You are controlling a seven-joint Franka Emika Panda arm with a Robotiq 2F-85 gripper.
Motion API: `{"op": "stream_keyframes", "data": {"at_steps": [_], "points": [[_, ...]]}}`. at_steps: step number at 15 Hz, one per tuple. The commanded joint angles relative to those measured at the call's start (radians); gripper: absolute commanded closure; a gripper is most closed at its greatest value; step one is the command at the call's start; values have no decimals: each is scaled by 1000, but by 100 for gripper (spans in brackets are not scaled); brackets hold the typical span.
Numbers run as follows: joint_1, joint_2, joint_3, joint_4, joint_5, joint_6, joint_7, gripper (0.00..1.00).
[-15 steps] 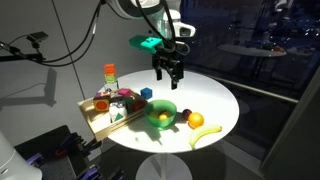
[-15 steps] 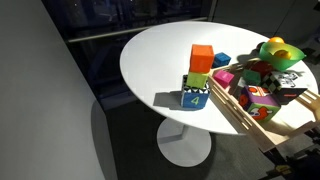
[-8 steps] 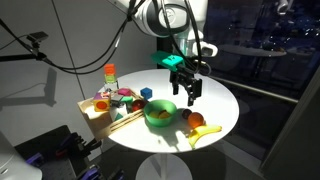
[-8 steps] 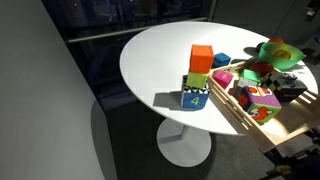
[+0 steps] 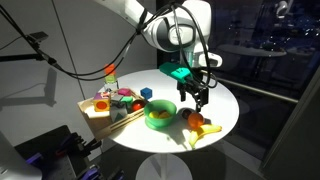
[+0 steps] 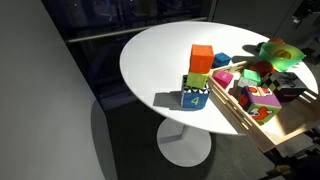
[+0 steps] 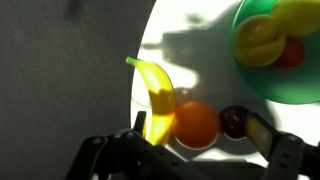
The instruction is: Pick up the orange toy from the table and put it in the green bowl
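Note:
The orange toy (image 5: 196, 120) lies on the round white table (image 5: 215, 100), right of the green bowl (image 5: 160, 122). In the wrist view the orange toy (image 7: 195, 125) sits between a yellow banana (image 7: 157, 95) and a small dark red piece (image 7: 232, 122). My gripper (image 5: 200, 97) hangs just above the orange toy. It is open and empty, and its fingers (image 7: 200, 135) stand wide on either side of these toys. The green bowl (image 7: 280, 85) holds a yellow and a red toy fruit. It also shows in an exterior view (image 6: 268, 47).
A wooden tray (image 5: 100, 117) of coloured toys stands on the table beside the bowl. A stack of blocks (image 6: 200, 75) stands near it, with a small blue piece (image 6: 222, 60) nearby. The banana (image 5: 205, 132) lies near the table's front edge.
My gripper has moved from behind the bowl across to the right and down, so it now hangs over the orange toy. The toys have not moved.

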Motion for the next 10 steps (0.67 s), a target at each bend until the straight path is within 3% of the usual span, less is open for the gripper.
{"op": "stream_keyframes", "data": {"at_steps": [1,10], "points": [[-7,38,6,34,-20,41,39,0],[-12,31,15,7,-7,43,13,0]]}}
